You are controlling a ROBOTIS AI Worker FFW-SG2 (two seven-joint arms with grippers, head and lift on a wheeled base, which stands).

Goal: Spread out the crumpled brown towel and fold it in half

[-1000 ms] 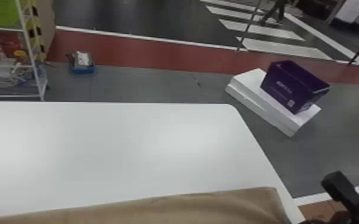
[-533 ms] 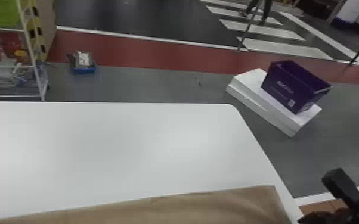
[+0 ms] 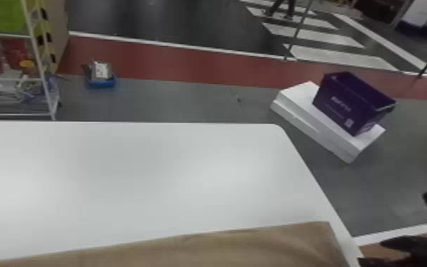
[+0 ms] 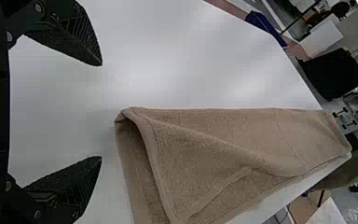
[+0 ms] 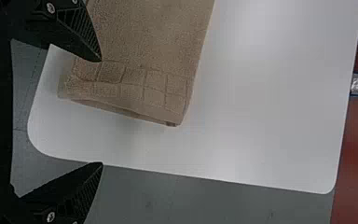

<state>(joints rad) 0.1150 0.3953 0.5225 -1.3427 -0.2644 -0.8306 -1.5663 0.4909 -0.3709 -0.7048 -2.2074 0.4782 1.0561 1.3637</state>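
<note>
"Where's the brown, oblong terry towel (image 3: 251, 248)?"

"On the white, flat, round-cornered tbl (image 3: 152, 170), R end nr the tbl's R edge."

"And behind the tbl?"

"White wire rack (image 3: 10, 114) back L, shallow blue tray (image 3: 102, 84) on the flr just R of it."

"R side?"

"Purple rectangular box (image 3: 344, 103) on a flat white slab stack (image 3: 330, 138), on the flr past the R edge."

It looks like a workshop hall: crossing stripes (image 3: 312, 35) on the floor (image 3: 173, 99), a loaded rack (image 3: 14, 114).
</note>
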